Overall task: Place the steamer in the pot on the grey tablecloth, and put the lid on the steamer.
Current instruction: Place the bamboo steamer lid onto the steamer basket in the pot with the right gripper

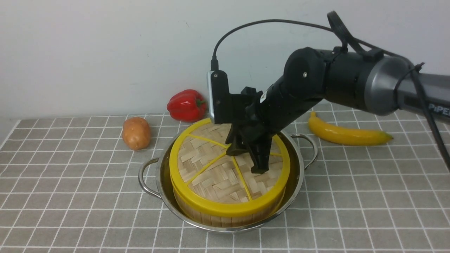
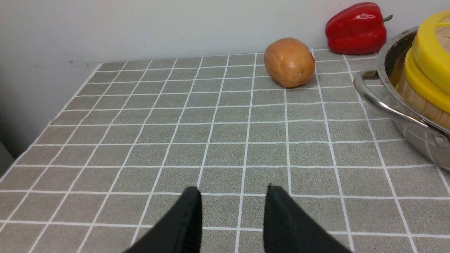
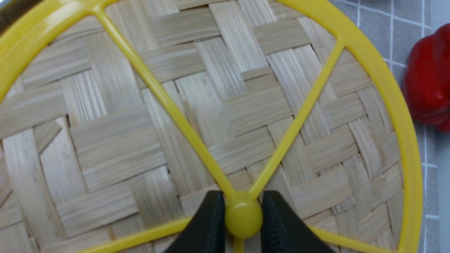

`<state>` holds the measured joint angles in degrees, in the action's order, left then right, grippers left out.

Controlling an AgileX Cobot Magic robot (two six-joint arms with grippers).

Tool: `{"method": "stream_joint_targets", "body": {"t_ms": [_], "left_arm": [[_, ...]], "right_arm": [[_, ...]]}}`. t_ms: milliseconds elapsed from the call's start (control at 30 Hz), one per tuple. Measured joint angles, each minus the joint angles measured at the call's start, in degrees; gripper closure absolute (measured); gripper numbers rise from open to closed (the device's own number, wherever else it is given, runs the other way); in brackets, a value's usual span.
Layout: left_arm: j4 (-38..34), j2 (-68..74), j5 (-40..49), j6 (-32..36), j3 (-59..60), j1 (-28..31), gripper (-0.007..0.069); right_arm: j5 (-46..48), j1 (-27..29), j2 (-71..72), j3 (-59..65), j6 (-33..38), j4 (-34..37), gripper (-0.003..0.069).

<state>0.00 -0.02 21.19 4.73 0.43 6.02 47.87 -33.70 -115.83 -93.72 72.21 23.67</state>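
- Lid (image 1: 225, 168): flat round disc of pale woven bamboo strips in a basket weave, thick yellow plastic rim, thin yellow spokes running to a small round yellow knob (image 3: 243, 217). It sits on the steamer, directly under the right pincer, slightly tilted, its far edge riding higher.
- Right pincer (image 1: 248, 160): black, tapered fingers (image 3: 207, 228) pressed against either side of the knob, clamped on it.
- Steamer (image 1: 218, 218): round basket, wall of upright wooden strips, yellow rim; stands inside the pot, below the lid. Contents hidden.
- Pot (image 1: 295, 175): wide, shallow, shiny stainless steel with two looped wire handles, ringing the steamer.
- Grey tablecloth (image 1: 70, 196): matte grey cloth, thin white lines forming small squares, under the pot.
- Left pincer (image 2: 232, 221): black fingers parted, gripping nothing, above bare cloth, well apart from the pot.
- Potato (image 1: 136, 133), red pepper (image 1: 186, 104), banana (image 1: 346, 133): smooth, rounded, beyond the pot.
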Motion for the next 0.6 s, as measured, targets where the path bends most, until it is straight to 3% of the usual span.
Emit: {"method": "stream_joint_targets", "body": {"t_ms": [600], "left_arm": [[0.0,0.0,0.0,0.2,0.0,0.0,0.0382]], "right_arm": [[5.2,-0.1,-0.4,-4.6,-2.1,-1.5,0.0513]]}}
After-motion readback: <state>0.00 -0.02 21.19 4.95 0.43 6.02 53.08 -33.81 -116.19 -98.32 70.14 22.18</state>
